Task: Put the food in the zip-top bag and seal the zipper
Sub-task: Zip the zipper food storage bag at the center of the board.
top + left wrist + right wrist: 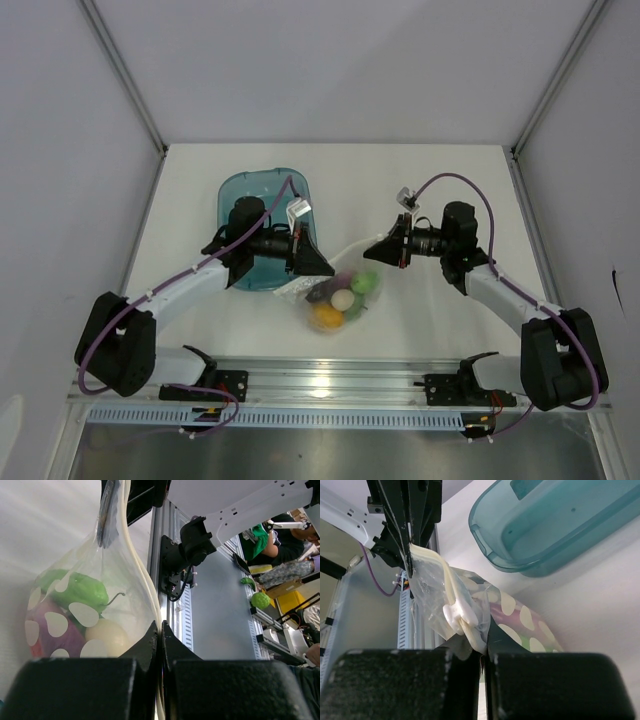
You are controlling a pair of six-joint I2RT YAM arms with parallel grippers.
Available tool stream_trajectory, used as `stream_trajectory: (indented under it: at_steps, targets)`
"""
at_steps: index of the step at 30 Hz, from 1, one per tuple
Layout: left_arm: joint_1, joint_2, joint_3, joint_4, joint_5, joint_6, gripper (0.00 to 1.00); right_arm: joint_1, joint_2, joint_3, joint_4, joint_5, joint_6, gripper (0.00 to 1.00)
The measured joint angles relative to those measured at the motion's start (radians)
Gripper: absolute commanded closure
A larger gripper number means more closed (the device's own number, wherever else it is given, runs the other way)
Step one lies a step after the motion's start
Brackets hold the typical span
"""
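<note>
One clear, crinkly, white-dotted plastic bag [338,300] is sitting just beside one teal translucent tub [245,190]. Inside it I'm counting five toy foods from above: two green pieces [364,283], white ball [343,299], yellow-orange piece [327,316], purple piece [322,292]. The left gripper [325,270] is clamping tight on the pale zipper strip [454,587], and the right gripper [368,252] is pinching it too.

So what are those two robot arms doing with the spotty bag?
Both arms are holding the dotted zip-top bag by its top edge. The left gripper and the right gripper are each pinched shut on the zipper strip. The toy foods are already inside. Whether it's sealed isn't clear.
</note>
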Motion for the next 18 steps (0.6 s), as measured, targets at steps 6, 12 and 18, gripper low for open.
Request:
stream_trajectory:
  at_steps: [6, 12, 18]
  targets:
    - [0.000, -0.069, -0.018, -0.029, -0.087, 0.040, 0.41, 0.021, -0.034, 0.014, -0.082, 0.073, 0.022, 1.00]
    - [-0.031, -0.241, 0.020, -0.103, -0.245, 0.154, 0.25, 0.106, -0.051, 0.126, -0.276, 0.172, -0.021, 1.00]
    - [-0.150, -0.185, 0.201, -0.193, -0.369, 0.293, 0.25, 0.175, -0.051, 0.166, -0.405, 0.239, -0.065, 1.00]
